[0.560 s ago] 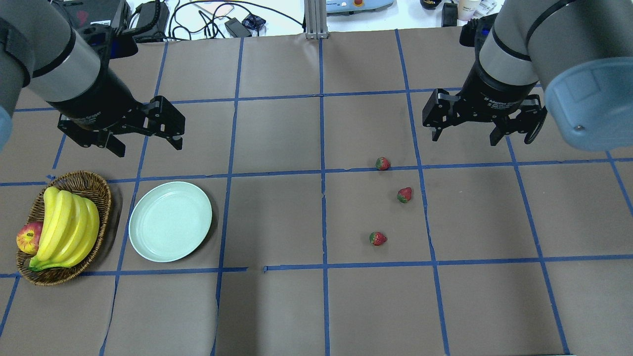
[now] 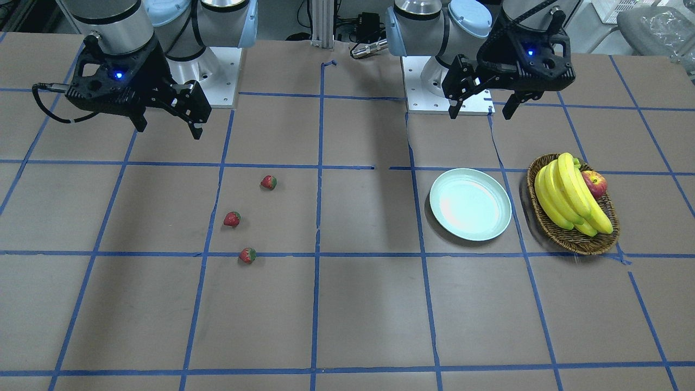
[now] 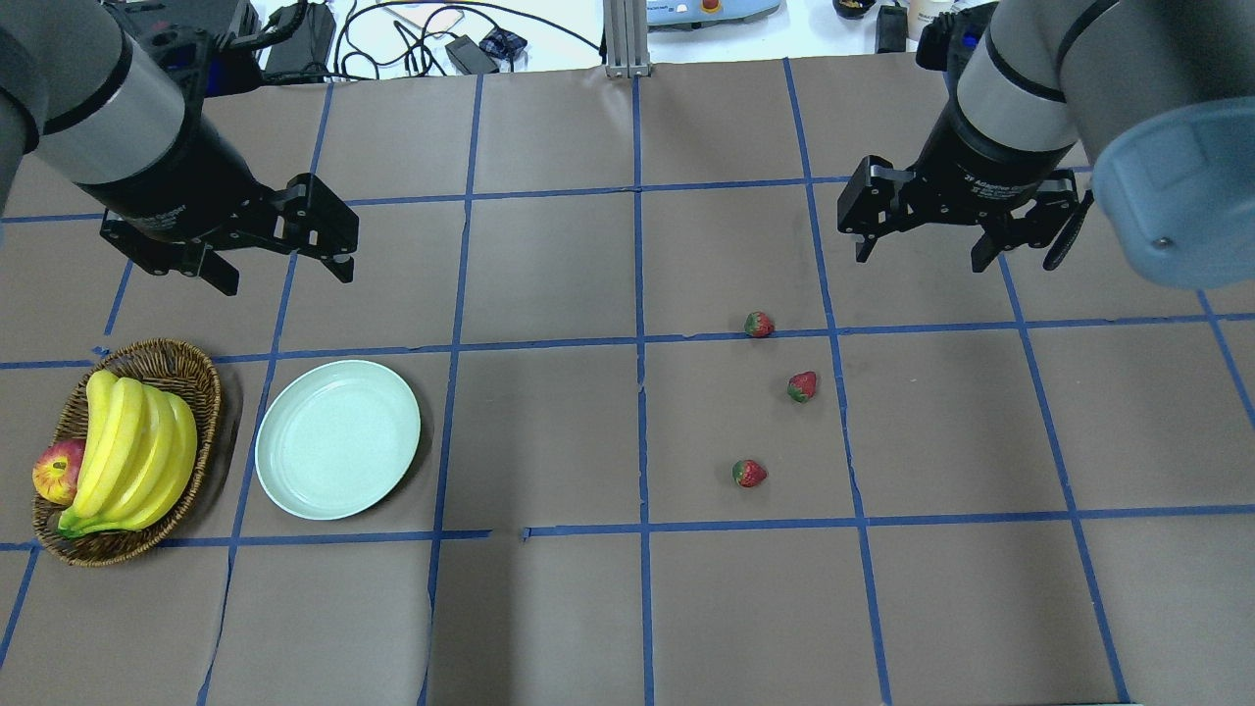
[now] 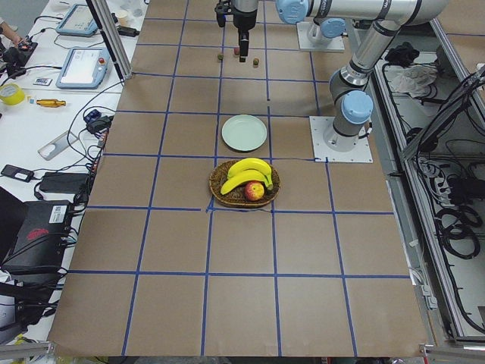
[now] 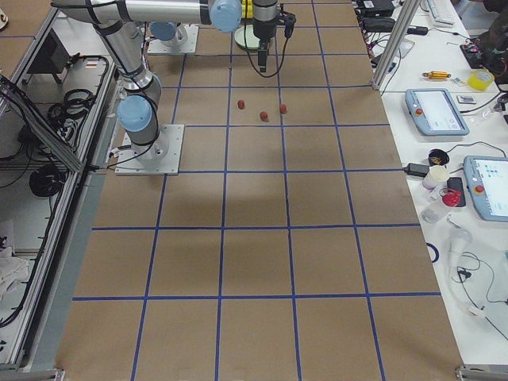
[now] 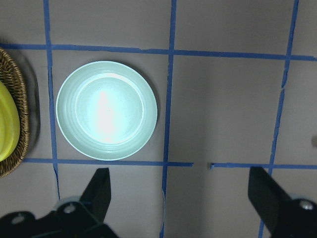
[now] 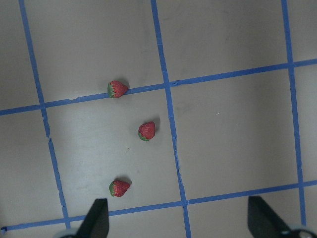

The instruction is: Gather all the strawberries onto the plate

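Observation:
Three small red strawberries lie apart on the brown table on the right side: one (image 3: 758, 324) on a blue tape line, one (image 3: 802, 386) just nearer, one (image 3: 749, 474) nearest. The right wrist view shows all three (image 7: 117, 89) (image 7: 146, 131) (image 7: 120, 187). My right gripper (image 3: 922, 260) hovers open and empty, beyond the strawberries and to their right. On the left, the pale green plate (image 3: 337, 438) holds nothing. My left gripper (image 3: 287, 279) hangs open and empty just beyond the plate (image 6: 106, 110), its fingers (image 6: 99, 193) spread wide.
A wicker basket (image 3: 157, 353) with a bunch of bananas (image 3: 132, 446) and an apple (image 3: 57, 471) stands left of the plate. Blue tape lines grid the table. Cables and devices (image 3: 461, 44) lie past the far edge. The robot bases (image 2: 461, 81) stand at the near edge.
Both grippers have shifted slightly toward the top of the overhead view. Both stay open. The strawberries, plate and basket have not moved.

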Motion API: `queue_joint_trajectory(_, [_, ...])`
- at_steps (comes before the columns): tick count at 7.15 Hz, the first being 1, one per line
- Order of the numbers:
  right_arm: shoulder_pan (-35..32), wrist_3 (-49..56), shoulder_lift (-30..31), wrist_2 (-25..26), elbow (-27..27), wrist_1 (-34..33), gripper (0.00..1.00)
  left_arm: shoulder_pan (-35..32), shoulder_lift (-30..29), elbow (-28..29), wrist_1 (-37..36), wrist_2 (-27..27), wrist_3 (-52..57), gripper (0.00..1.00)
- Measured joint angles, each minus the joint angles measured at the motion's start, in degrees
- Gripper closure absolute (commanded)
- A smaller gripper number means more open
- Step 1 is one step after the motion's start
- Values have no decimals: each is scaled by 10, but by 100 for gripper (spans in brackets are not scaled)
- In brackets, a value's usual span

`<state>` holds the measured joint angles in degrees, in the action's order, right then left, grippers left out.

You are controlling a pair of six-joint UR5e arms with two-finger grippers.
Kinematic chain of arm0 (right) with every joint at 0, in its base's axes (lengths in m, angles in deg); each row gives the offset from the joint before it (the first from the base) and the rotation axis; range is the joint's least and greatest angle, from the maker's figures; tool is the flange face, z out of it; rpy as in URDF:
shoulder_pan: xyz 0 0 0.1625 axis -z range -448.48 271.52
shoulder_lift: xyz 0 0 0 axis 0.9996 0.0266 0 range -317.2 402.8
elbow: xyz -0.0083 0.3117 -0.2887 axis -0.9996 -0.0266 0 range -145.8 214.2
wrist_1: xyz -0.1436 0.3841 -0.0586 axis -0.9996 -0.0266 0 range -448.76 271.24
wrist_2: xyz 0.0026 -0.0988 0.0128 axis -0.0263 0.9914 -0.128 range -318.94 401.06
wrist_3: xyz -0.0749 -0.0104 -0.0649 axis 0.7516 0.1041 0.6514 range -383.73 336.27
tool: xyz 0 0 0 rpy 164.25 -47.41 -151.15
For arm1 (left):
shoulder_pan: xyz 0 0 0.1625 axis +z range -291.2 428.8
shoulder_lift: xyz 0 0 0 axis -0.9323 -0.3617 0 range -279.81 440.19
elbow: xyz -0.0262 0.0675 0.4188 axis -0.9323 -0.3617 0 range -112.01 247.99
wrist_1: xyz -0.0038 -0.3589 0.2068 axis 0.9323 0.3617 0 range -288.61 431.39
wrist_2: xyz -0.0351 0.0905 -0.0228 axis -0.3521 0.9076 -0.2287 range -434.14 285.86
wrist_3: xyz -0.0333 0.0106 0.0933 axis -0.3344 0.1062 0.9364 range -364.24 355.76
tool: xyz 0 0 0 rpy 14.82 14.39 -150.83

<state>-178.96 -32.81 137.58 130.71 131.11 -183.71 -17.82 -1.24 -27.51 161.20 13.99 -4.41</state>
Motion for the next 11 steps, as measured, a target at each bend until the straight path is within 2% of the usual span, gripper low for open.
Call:
queue_joint_trajectory(6, [1, -8, -14, 8, 3, 6, 0, -3, 0, 3, 3, 3, -2, 0])
queue_joint_trajectory(9, [-1, -10, -19, 3, 15, 6, 0, -8, -3, 5, 3, 25, 4, 0])
queue_joint_trajectory(11, [-5, -38, -50, 0, 53, -43, 0, -9, -4, 6, 3, 22, 13, 0])
